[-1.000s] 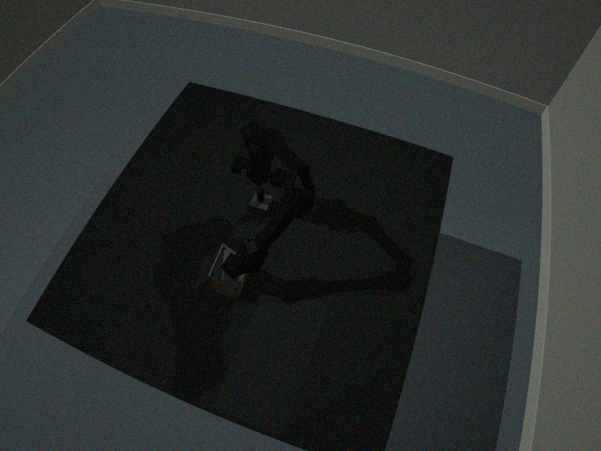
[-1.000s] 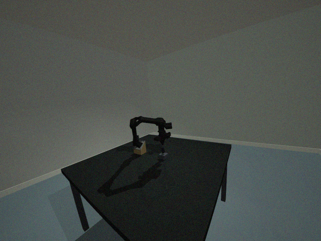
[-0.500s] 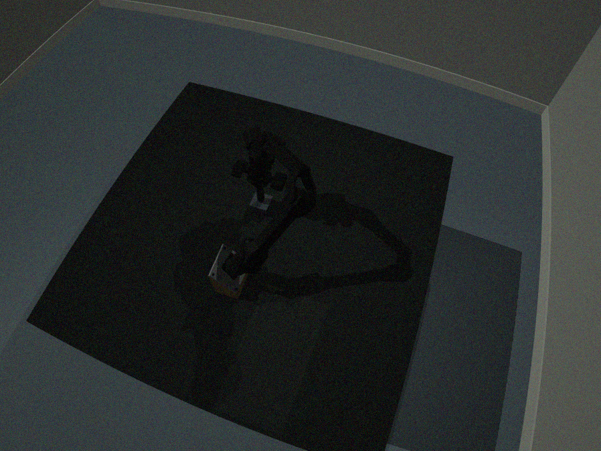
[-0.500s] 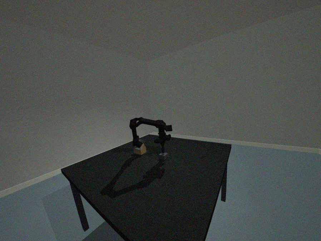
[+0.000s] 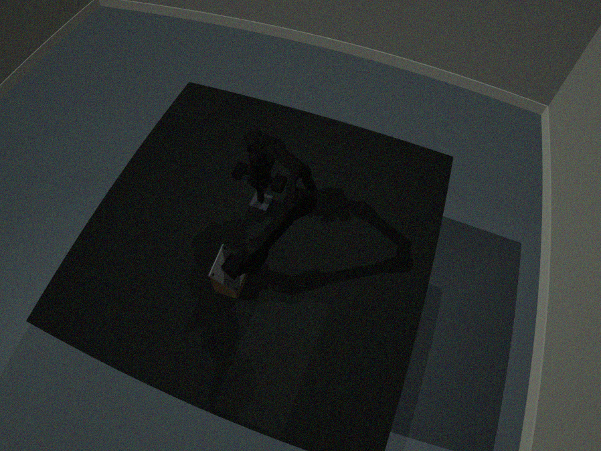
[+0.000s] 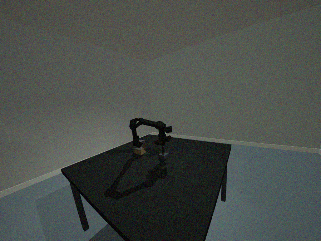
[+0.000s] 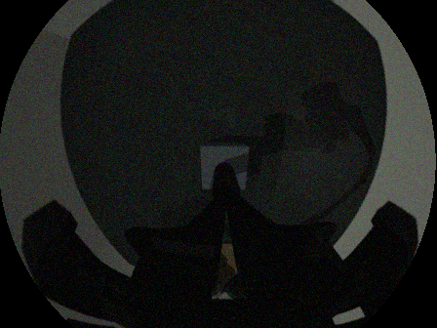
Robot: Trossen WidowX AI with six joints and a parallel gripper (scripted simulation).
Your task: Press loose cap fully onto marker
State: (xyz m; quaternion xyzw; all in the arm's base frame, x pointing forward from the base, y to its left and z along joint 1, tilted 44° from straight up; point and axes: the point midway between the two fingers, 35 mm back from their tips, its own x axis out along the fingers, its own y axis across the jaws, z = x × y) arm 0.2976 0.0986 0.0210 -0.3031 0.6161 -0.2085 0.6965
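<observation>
The pale holder block [image 5: 255,205] [image 6: 163,156] [image 7: 209,157] stands on the dark table [image 5: 145,218] [image 6: 181,186] [image 7: 146,98]. A dark upright shape [image 7: 224,177], the marker, rises from it in the wrist view. It is too dark to tell cap from marker or how far down the cap sits. No separate loose cap can be made out on the table. My gripper [image 5: 260,187] [image 6: 163,146] [image 7: 225,190] is shut with nothing seen between its fingers. It points straight down, directly over the marker, its tips at or close to the marker's top; contact is hidden by the dark.
The arm's base stands at a box with a pale top [image 5: 219,261] and orange-brown sides [image 5: 225,288] [image 6: 139,151]. The arm arches from there to the holder block. Its long shadow falls across the table. The scene is very dim.
</observation>
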